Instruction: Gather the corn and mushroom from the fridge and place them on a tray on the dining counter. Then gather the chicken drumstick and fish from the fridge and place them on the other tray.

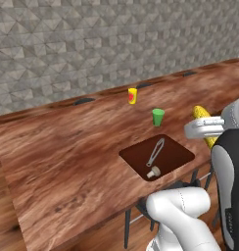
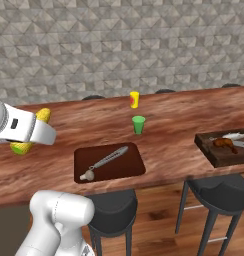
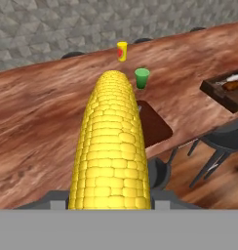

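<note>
White arm (image 1: 182, 211) (dark joints), rounded links

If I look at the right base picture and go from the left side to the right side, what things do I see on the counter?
Corn in the gripper → brown tray with a whisk-like tool → yellow cup → green cup → second tray with the chicken drumstick and fish.

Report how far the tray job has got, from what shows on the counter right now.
Done: the far tray already holds the drumstick and what looks like the fish. In hand: the gripper carries the corn above the counter. Left: set the corn on the near tray, which holds a utensil and what looks like the mushroom.
</note>
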Motion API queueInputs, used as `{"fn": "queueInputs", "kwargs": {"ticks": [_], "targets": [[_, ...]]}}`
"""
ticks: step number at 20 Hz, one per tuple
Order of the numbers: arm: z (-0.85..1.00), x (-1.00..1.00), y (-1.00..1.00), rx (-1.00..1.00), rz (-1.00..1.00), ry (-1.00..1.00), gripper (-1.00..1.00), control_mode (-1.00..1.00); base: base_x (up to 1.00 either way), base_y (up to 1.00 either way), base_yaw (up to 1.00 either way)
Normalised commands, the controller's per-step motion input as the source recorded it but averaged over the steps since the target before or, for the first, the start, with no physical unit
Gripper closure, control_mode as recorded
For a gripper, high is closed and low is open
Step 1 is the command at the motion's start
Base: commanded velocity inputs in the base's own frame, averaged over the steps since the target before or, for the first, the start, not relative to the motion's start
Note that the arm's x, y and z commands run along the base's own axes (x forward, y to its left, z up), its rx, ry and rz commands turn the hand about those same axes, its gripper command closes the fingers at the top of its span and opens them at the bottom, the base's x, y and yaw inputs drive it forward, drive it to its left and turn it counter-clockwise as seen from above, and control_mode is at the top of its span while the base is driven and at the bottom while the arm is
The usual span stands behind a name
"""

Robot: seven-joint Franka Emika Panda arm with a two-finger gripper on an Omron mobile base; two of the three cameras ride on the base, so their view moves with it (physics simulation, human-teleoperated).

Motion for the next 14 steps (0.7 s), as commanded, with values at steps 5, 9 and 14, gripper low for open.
{"fn": "queueInputs", "kwargs": {"ticks": [5, 9, 14], "targets": [[-0.41, 0.44, -0.25, 0.1, -0.01, 0.15, 1.0, -1.0, 0.04, -0.04, 0.0], [-0.7, 0.86, -0.23, 0.17, -0.02, 0.28, 1.0, -1.0, 0.0, 0.0, 0.0], [-0.77, 1.0, 0.0, 0.02, -0.01, 0.18, 1.0, -1.0, 0.0, 0.0, 0.0]]}}
